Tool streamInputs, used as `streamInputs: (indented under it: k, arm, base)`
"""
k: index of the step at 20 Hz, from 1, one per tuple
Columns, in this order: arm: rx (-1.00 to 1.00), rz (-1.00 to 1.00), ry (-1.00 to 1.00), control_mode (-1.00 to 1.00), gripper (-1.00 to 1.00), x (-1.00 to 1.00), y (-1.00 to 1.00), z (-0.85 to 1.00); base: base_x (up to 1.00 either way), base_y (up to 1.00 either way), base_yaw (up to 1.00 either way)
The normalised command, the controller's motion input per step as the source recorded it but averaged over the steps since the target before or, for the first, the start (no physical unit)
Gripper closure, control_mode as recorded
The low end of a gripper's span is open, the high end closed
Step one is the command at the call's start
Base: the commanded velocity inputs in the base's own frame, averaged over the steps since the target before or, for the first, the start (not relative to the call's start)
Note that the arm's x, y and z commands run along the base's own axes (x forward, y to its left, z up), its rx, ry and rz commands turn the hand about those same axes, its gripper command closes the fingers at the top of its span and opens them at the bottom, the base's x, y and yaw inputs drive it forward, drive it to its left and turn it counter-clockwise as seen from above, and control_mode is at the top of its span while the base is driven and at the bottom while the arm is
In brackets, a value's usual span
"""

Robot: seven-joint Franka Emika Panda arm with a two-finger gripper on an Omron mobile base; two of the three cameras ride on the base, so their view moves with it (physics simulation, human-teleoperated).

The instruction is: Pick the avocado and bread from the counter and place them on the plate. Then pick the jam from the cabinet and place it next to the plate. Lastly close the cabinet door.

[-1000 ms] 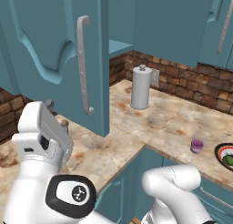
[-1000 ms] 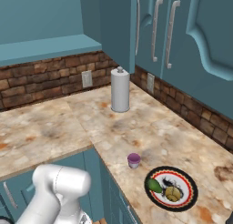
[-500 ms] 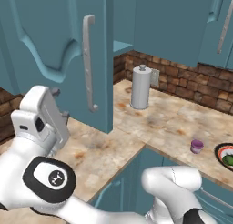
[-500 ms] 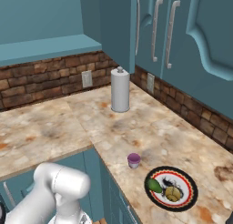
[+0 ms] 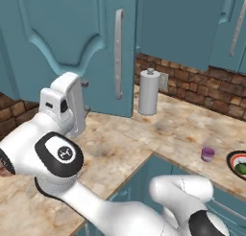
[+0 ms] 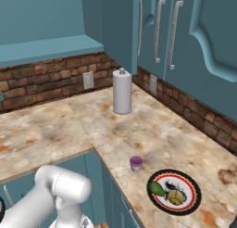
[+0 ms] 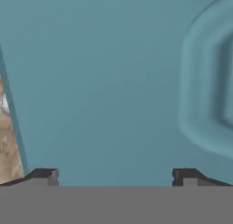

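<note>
Cabinet door (image 7: 113, 82) facing spread pincer (image 7: 113, 176)

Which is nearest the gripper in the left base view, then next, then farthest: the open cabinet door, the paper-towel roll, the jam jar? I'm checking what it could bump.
1. Cabinet door: right at the open gripper, just beyond it.
2. Paper-towel roll: farther right, standing on the counter by the brick wall.
3. Jam jar: farthest, at the right near the counter's front edge.

Arm: rises from the base, bends far to its left, elbow low, wrist raised.
Gripper (image 7: 113, 175): jaws spread wide, nothing between them.
Fingertips (image 7: 43, 175): dark, well apart.
</note>
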Motion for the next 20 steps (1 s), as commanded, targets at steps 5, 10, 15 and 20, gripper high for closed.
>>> streamInputs:
  k: [5, 10, 15, 20]
  arm:
    - [0.23, 0.0, 0.04, -1.0, -1.0, 0.75, -0.26, 0.51]
    - [0.19, 0.12, 0.03, -1.0, -1.0, 0.6, -0.29, 0.28]
    - [0.14, 0.31, 0.06, -1.0, -1.0, 0.58, -0.16, 0.0]
    - [0.04, 0.42, 0.07, -1.0, -1.0, 0.34, -0.07, -0.11]
  base:
    - [0.0, 0.0, 0.0]
    - [0.0, 0.0, 0.0]
    - [0.0, 0.0, 0.0]
    - [0.0, 0.0, 0.0]
